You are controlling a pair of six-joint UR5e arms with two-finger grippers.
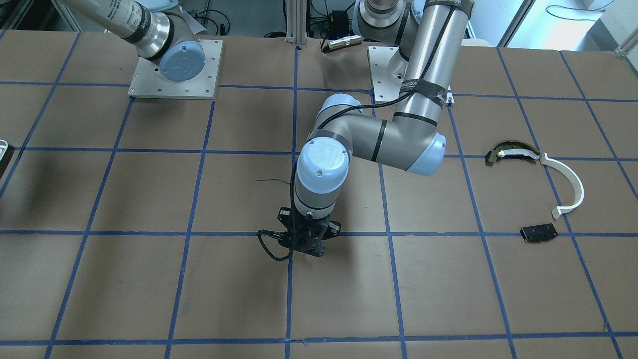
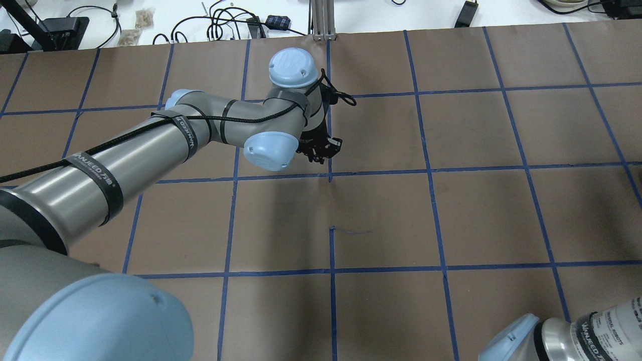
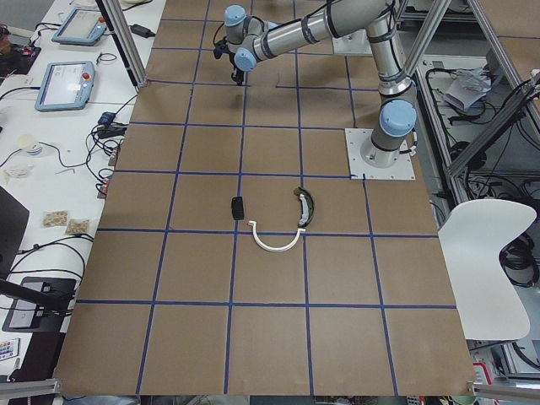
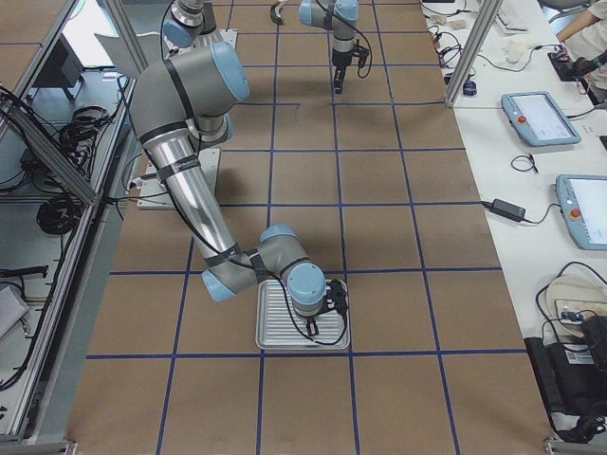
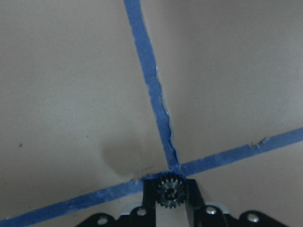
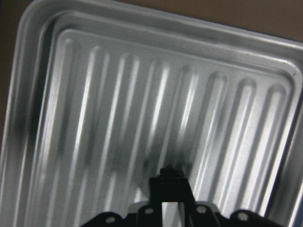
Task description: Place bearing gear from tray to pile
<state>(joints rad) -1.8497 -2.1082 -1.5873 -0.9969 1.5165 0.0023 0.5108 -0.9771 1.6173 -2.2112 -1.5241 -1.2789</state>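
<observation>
Bearing gear [image 5: 171, 192] pinched in my left gripper [image 5: 171, 187] above a blue tape crossing [image 5: 173, 165]; my right gripper [image 6: 169, 182], slightly open, hangs over the ribbed tray [image 6: 109, 113]

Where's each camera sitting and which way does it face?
Front-facing: across the table, facing the robot; left arm, right arm, pile.
Overhead: behind the shoulders, looking down; left arm, bit of right.
Exterior left: table end, looking along it; left arm.
Exterior right: opposite end; right arm near over tray, left far.
Left wrist: down at tape lines; left gripper holds bearing gear.
Right wrist: down into the tray; right gripper.
Front-facing and exterior left share the pile.
</observation>
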